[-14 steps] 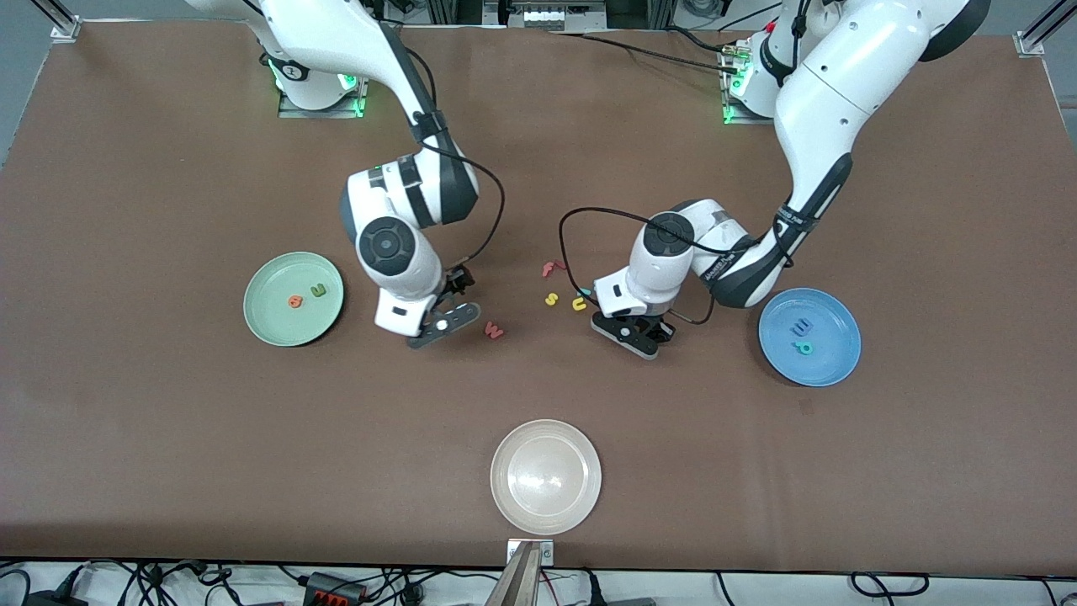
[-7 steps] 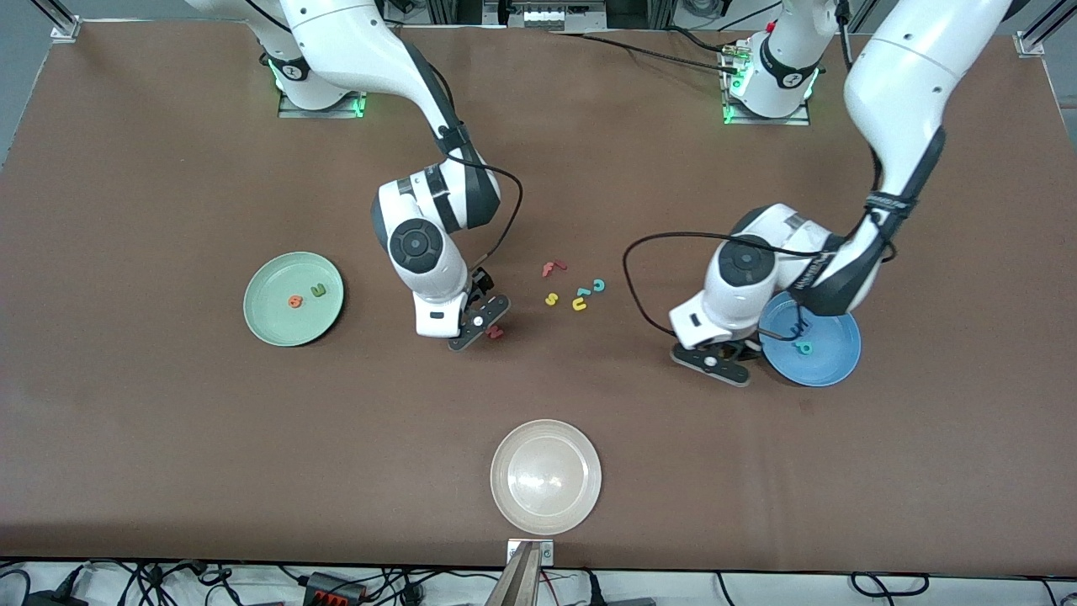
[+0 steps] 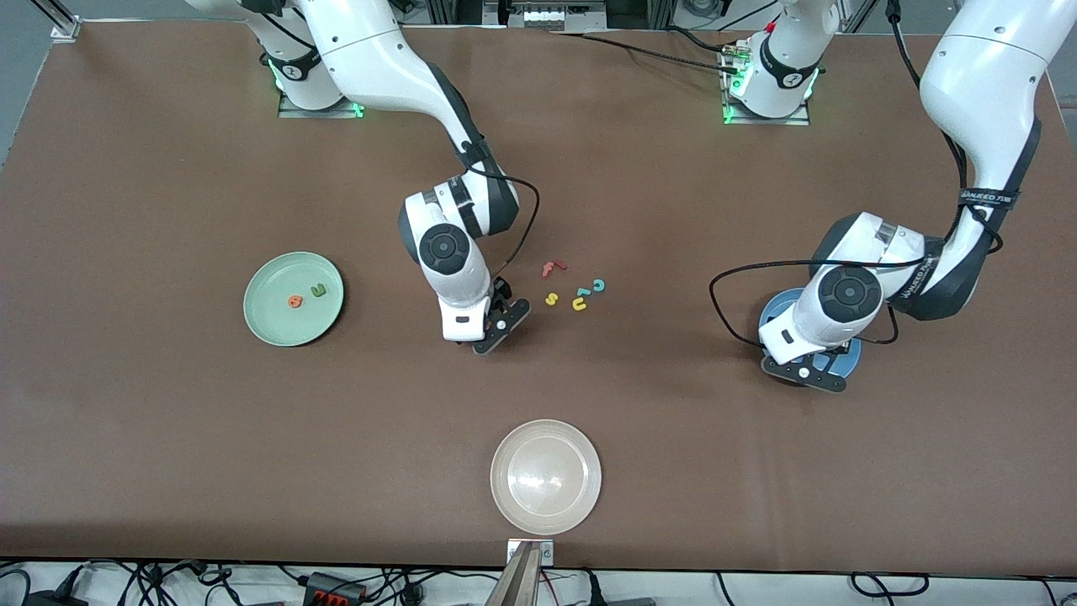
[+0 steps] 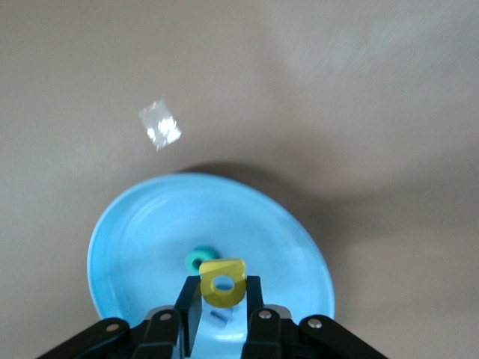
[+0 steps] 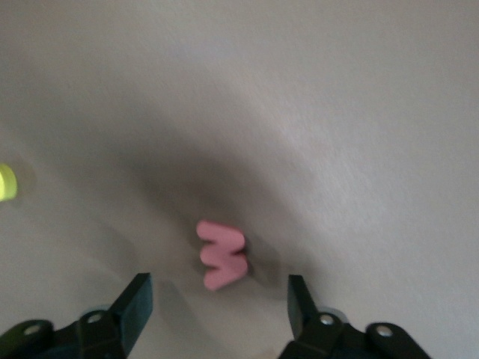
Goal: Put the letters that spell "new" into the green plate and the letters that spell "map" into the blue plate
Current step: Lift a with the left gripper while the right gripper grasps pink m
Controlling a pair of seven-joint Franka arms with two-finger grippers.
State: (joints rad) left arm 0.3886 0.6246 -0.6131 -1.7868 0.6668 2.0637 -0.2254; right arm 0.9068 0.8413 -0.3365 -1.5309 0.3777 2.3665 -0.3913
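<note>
Currently we see the left gripper point(image 4: 222, 318) pinching the yellow "a" point(image 4: 222, 282) over the blue plate point(image 4: 142, 224); right gripper point(image 5: 221, 303), fingers spread, straddles the pink "w" point(image 5: 220, 254) on the table. An off-centre closing may flick it away.

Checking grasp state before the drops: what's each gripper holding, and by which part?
Left gripper, over the blue plate, pinches the yellow "a" by its lower edge. Right gripper holds nothing; its open fingers straddle the pink "w" on the table.
</note>
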